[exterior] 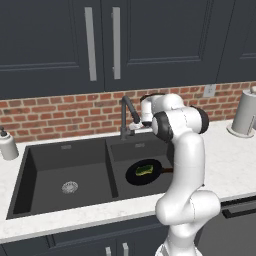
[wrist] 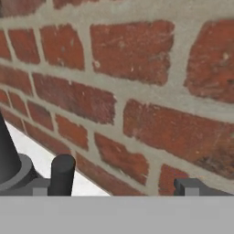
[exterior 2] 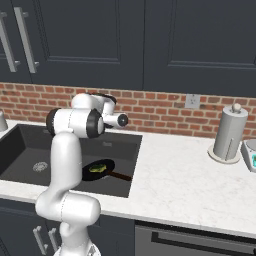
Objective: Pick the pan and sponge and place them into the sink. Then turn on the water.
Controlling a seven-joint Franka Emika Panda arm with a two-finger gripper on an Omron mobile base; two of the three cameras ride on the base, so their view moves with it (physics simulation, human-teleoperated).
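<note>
The black pan lies in the right basin of the black sink, handle pointing right. The yellow-green sponge rests inside the pan. From the right base view the pan and sponge show just past my arm, in the sink. My gripper is up behind the right basin, beside the dark gooseneck faucet, facing the brick wall. In the hand view my gripper stands open and holds nothing; the faucet base and a dark lever sit at the lower left. No water runs.
A white soap dispenser stands left of the sink. A paper towel holder stands on the right counter, near a wall outlet. Dark cabinets hang above the brick wall, which is close in front of the hand.
</note>
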